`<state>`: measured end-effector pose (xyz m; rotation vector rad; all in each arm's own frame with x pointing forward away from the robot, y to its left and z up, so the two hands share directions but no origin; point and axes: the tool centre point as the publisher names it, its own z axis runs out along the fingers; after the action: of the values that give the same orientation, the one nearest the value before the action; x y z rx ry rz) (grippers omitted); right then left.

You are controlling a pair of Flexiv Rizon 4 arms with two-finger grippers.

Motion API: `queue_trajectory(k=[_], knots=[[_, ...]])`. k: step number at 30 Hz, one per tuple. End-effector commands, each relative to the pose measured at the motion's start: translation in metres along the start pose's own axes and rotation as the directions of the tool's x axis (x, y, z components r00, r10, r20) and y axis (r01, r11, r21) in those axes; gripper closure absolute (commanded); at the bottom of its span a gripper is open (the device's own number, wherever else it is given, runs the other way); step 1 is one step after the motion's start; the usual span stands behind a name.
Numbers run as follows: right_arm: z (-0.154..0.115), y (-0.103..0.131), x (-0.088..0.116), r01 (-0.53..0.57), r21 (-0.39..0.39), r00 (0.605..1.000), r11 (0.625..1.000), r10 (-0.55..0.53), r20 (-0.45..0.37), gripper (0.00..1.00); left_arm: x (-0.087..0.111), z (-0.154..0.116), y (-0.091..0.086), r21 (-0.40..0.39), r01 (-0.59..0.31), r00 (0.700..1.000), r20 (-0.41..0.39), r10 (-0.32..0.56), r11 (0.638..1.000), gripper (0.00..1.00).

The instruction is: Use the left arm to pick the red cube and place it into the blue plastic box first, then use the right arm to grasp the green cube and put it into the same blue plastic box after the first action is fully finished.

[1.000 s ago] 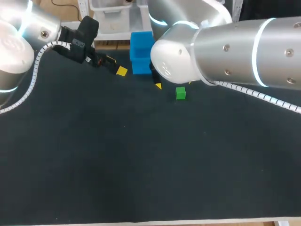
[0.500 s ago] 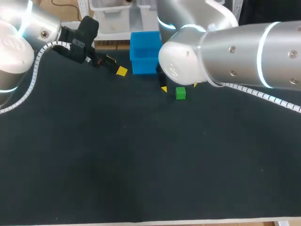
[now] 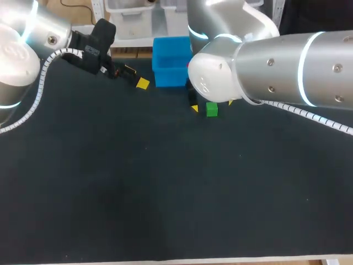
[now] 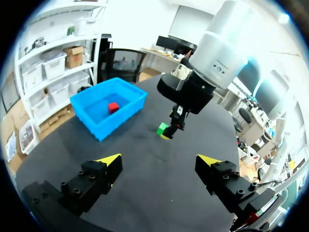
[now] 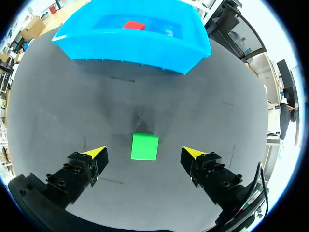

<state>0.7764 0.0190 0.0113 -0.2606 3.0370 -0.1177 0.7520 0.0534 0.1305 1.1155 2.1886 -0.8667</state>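
The red cube (image 4: 113,107) (image 5: 133,25) lies inside the blue plastic box (image 3: 170,69) (image 4: 98,123) (image 5: 135,50) at the table's far edge. On the black table just in front of the box sits the green cube (image 3: 212,109) (image 4: 161,129) (image 5: 145,146). My right gripper (image 3: 212,105) (image 5: 145,152) hangs open over it, with the cube between and below its yellow tips and a gap on each side. Left of the box, my left gripper (image 3: 136,77) (image 4: 159,162) is open and empty, looking toward the box and my right gripper (image 4: 173,129).
The black table (image 3: 165,193) stretches bare from the cube toward its near edge. My right arm's large elbow (image 3: 220,77) covers part of the box and the area behind the green cube in the head view.
My right arm has shifted right and slightly nearer, bringing its open gripper over the green cube. The left arm has not moved.
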Motion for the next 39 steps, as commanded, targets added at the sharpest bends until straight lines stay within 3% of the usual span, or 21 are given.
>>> queue_trajectory(k=[1,13,25,27,28,31,33,39], knots=[[0.005,0.000,-0.009,0.002,-0.002,1.000,1.000,-0.002,-0.014,0.00,0.001,0.000,0.000,0.001,-0.003,1.000,0.005,0.003,1.000,0.00],[0.017,0.000,-0.015,0.005,-0.013,1.000,1.000,-0.006,-0.023,0.00,0.001,0.000,0.000,0.001,-0.003,1.000,0.005,0.003,1.000,0.00],[0.030,-0.003,-0.009,-0.015,-0.036,0.999,0.999,0.014,-0.034,0.01,0.001,0.000,0.000,0.001,-0.003,1.000,0.005,0.003,1.000,0.00],[0.031,-0.003,-0.008,-0.017,-0.040,0.999,0.999,0.015,-0.035,0.56,0.001,0.000,0.000,0.001,-0.003,1.000,0.005,0.003,1.000,0.00],[0.032,-0.003,-0.007,-0.019,-0.043,0.999,0.999,0.017,-0.035,0.64,0.001,0.000,0.000,0.001,-0.003,1.000,0.005,0.003,1.000,0.00],[0.033,-0.004,-0.006,-0.023,-0.053,0.999,0.998,0.021,-0.035,0.79,0.001,0.000,0.000,0.001,-0.003,1.000,0.005,0.003,1.000,0.00],[0.034,-0.004,-0.005,-0.023,-0.056,0.999,0.998,0.021,-0.036,0.98,0.001,0.000,0.000,0.001,-0.003,1.000,0.005,0.003,1.000,0.00],[0.033,-0.004,-0.003,-0.022,-0.063,0.999,0.998,0.019,-0.035,1.00,0.001,0.000,0.000,0.001,-0.003,1.000,0.005,0.003,1.000,0.00]])
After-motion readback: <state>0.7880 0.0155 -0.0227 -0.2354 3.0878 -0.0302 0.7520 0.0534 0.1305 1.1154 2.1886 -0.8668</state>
